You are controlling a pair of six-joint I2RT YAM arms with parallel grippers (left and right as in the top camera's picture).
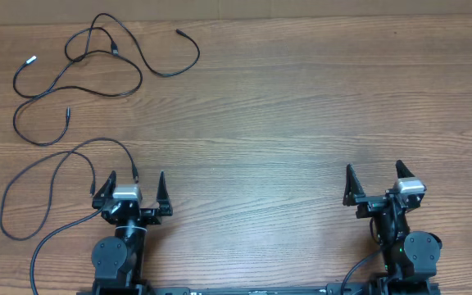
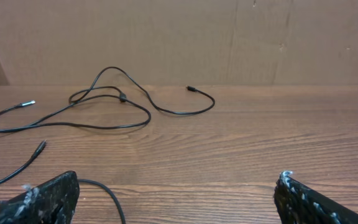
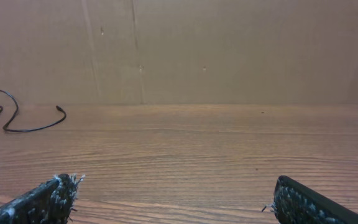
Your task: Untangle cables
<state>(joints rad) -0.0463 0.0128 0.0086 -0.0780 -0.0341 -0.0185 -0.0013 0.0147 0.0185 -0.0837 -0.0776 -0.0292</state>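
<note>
I work over a brown wood-grain table (image 1: pixel 301 106), its grain running side to side. A plain tan board wall (image 2: pixel 229 37) closes off its far edge (both wrist views show it rising straight up from the wood). My left gripper (image 1: pixel 136 174) is held well up at the near edge with its fingers spread wide and nothing between them. My right gripper (image 1: pixel 374 167) sits well off to the right of it, just as wide apart and holding nothing.

The cables (image 1: pixel 97 61) lie beyond my left gripper and to its left, toward the far left corner. They are thin black cords, looped loosely and crossing one another. One silvery-white tip (image 1: pixel 30 60) points out on the far left of the tangle. A small black plug (image 1: pixel 179 32) ends the strand that reaches farthest right, almost straight ahead of my left gripper. One long cord curves back toward me. Its end (image 1: pixel 134 174) lies right at my left gripper, and that cord shows low in the left wrist view between the fingers (image 2: pixel 48 199).
</note>
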